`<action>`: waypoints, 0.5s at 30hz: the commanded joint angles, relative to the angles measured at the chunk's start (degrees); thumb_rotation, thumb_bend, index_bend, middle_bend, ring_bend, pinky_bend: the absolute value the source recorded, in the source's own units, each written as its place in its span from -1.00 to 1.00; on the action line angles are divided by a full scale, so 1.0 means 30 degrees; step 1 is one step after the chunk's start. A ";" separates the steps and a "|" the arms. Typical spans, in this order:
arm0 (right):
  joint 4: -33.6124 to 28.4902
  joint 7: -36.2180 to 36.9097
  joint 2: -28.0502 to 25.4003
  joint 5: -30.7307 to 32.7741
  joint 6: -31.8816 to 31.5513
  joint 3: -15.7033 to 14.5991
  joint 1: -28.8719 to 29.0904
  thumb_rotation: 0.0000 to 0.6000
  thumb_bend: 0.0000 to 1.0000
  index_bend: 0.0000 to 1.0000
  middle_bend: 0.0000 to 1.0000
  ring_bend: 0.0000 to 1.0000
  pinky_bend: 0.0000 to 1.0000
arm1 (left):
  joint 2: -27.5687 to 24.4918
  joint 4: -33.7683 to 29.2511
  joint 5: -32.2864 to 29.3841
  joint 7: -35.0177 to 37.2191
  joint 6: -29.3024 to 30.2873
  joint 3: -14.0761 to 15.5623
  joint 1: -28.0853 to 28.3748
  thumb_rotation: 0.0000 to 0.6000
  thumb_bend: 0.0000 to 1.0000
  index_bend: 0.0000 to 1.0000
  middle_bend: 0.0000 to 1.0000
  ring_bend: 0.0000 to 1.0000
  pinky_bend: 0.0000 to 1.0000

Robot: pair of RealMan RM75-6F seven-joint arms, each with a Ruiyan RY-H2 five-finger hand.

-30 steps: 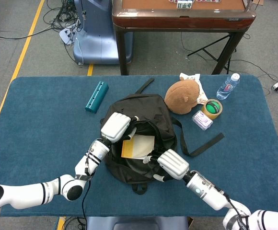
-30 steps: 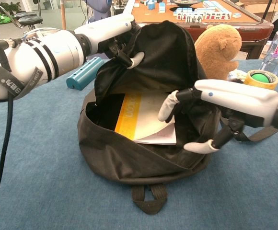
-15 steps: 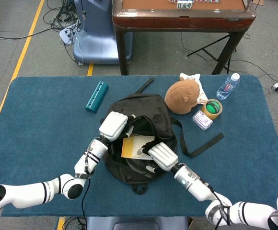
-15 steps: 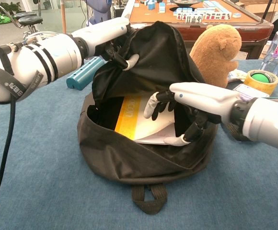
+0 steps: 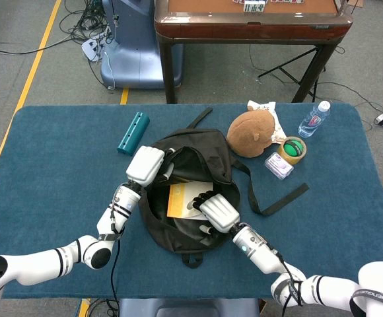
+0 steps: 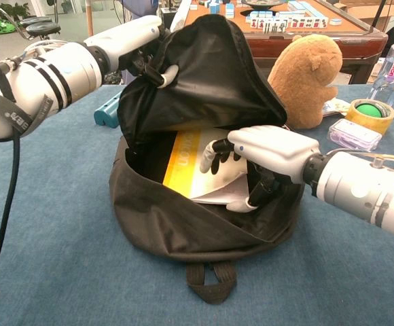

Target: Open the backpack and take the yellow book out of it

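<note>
Your black backpack lies open on the blue table, mouth facing you, and the yellow book sits inside it, tilted against the back wall with its yellow spine to your left and a pale cover showing. The main risk from here is the flap: your left hand pinches the upper rim of the fabric and holds it up like a tent, and if that hold slips, the cloth will drop over the opening and bury both the book and your other hand. A second risk is the book itself; the cover looks thin and bendy, so a grip on one corner could curl it or let it slide deeper into the bag. Dragging it out at an angle could also snag it on the front lip of the backpack and pull the whole bag toward you. Your right hand reaches into the opening from the right, palm down, dark fingertips resting on the book's cover and the thumb tucked below its lower edge, so it appears to be pinching the book, though you cannot tell how firm the hold is. The right forearm lies low across the bag's right side. The left arm comes in high from the left.
</note>
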State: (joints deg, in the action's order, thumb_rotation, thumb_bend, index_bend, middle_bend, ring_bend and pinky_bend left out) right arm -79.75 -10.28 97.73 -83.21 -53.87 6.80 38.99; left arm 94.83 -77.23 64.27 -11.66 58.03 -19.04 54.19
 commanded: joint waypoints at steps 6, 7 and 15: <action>0.2534 0.1049 0.1619 -0.0944 -0.0920 -0.0702 -0.0043 1.00 -0.90 -0.38 -0.31 -0.49 -0.46 | 0.0193 0.0391 -0.0088 -0.0398 0.0180 0.0133 -0.0052 1.00 0.14 0.25 0.39 0.24 0.07; 0.2898 0.1164 0.1843 -0.1060 -0.1099 -0.0725 -0.0047 1.00 -0.91 -0.38 -0.32 -0.49 -0.46 | 0.0209 0.0455 -0.0134 -0.0437 0.0189 0.0127 -0.0061 1.00 0.14 0.25 0.39 0.24 0.07; 0.5666 0.2415 0.3363 -0.2006 -0.2370 -0.0882 0.0027 1.00 -0.93 -0.38 -0.31 -0.49 -0.46 | 0.0361 0.0888 -0.0441 -0.0704 0.0378 -0.0010 -0.0115 1.00 0.14 0.25 0.39 0.24 0.07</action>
State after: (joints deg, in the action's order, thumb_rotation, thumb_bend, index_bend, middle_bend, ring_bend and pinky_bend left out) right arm -64.54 -3.99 106.59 -88.19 -59.76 4.40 38.95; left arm 95.87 -74.59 62.97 -13.74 59.12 -19.03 53.86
